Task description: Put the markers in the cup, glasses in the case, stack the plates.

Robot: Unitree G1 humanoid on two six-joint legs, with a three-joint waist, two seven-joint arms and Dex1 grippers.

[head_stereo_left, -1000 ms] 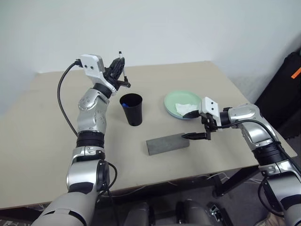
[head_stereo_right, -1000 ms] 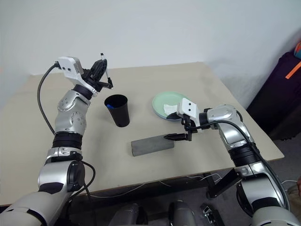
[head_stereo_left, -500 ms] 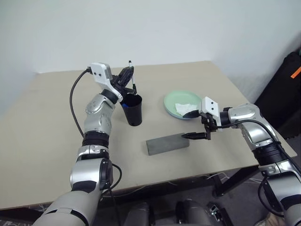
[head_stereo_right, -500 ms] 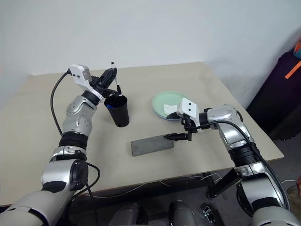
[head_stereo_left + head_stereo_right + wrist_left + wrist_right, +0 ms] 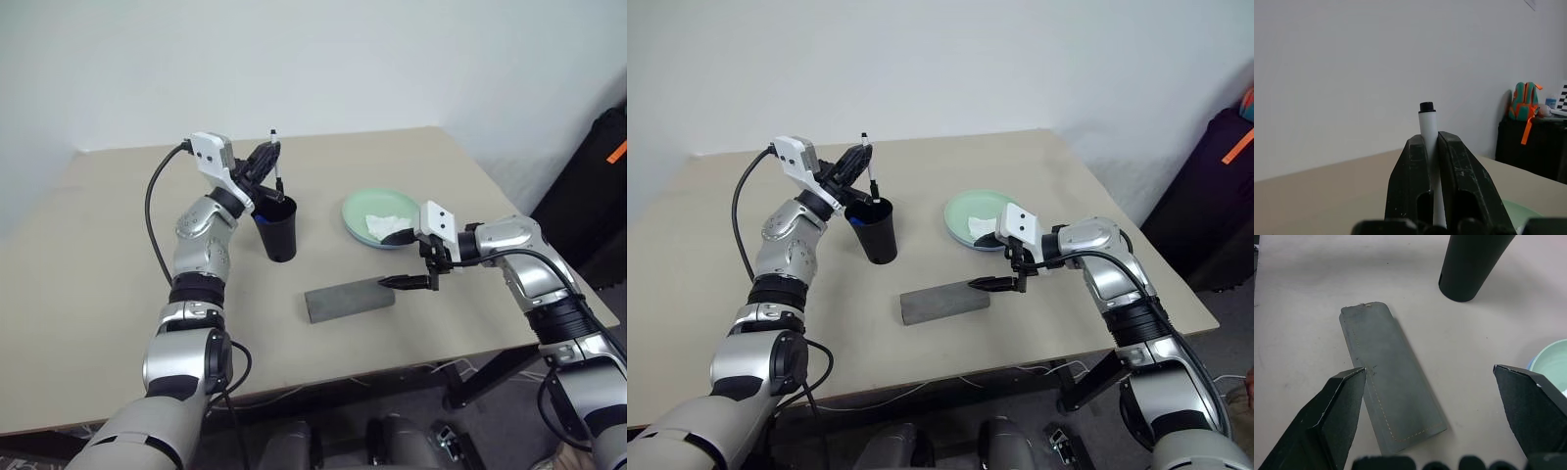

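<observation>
Black cup (image 5: 275,227) is standing mid-table w/ the blue-capped marker (image 5: 260,219) already inside; left gripper (image 5: 269,176) is hovering right over the rim, fingers pinched tight on the thin black-capped marker (image 5: 871,177), which is standing near upright w/ its lower end at or just inside the cup mouth. Main risk, judging from this: if the fingers are letting go while the tip is sitting on the rim rather than inside, the marker is tipping out onto the table (image 5: 98,245), or the gripper is nudging the light cup over, spilling the other marker too. Right gripper (image 5: 416,282) is hanging w/ jaws spread wide, holding nothing, just above the near end of the grey case (image 5: 348,298), which is lying closed; glasses aren't visible, probably inside. Mint plate (image 5: 367,208) is sitting on the blue one (image 5: 1531,364), tissue (image 5: 388,226) on top. Right arm moving carelessly is risking pushing the case toward the cup.
</observation>
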